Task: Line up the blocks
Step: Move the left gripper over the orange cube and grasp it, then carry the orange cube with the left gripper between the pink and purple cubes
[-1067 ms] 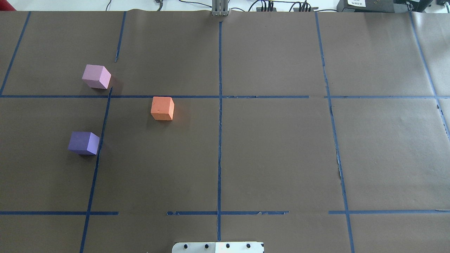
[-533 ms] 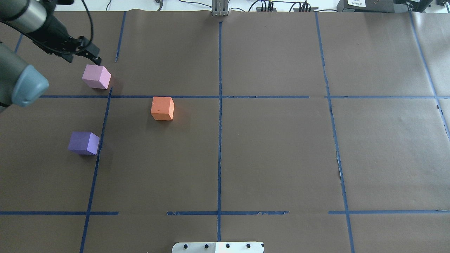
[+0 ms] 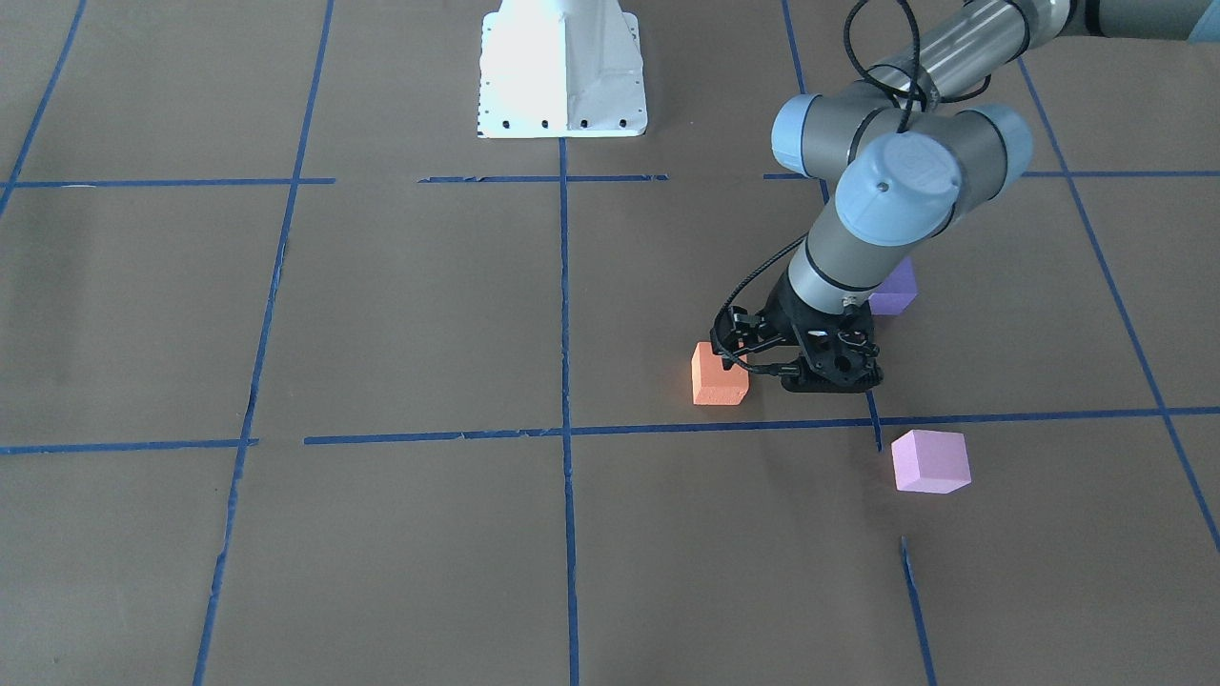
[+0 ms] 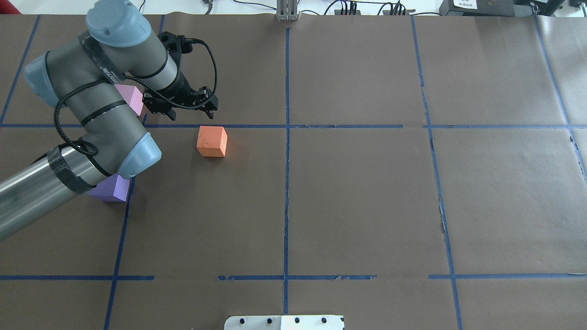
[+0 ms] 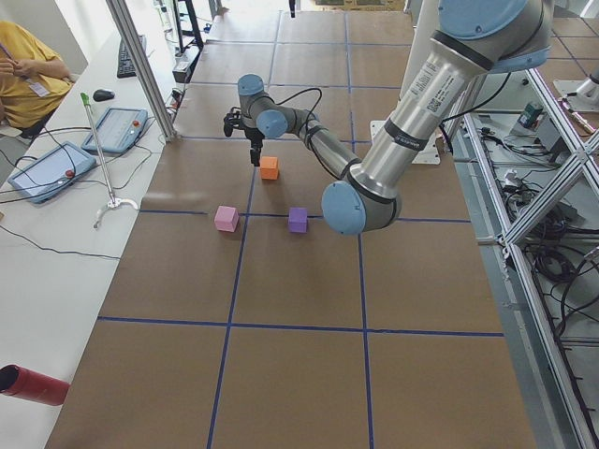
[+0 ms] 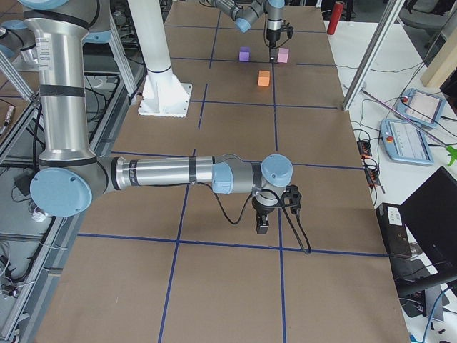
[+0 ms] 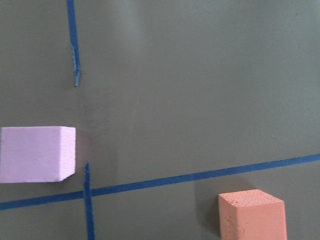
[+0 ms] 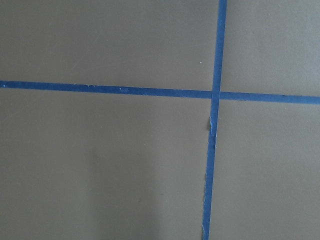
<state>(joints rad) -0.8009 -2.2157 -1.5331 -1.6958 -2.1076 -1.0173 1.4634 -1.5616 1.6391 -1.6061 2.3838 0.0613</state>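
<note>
The orange block [image 4: 212, 141] sits near the grid's middle left, also in the front view [image 3: 719, 374] and the left wrist view [image 7: 251, 215]. The pale pink block [image 4: 134, 98] is partly hidden behind my left arm and shows whole in the front view [image 3: 930, 460]. The purple block [image 4: 112, 190] peeks from under the arm's elbow. My left gripper [image 4: 191, 113] is open and empty. It hovers just beyond the orange block, between it and the pink block. My right gripper [image 6: 263, 221] shows only in the exterior right view, over bare table; it is open and empty.
Blue tape lines [image 4: 287, 183] divide the brown table into a grid. The white robot base plate [image 3: 562, 76] stands at the near middle edge. An operator in yellow [image 5: 28, 65] sits beside the table's far side, with tablets [image 5: 37, 173] and a red cylinder [image 5: 33, 385].
My left arm has swung in from the upper left. Its gripper moved right from beside the pink block to just beyond the orange block. The blocks have not moved.
</note>
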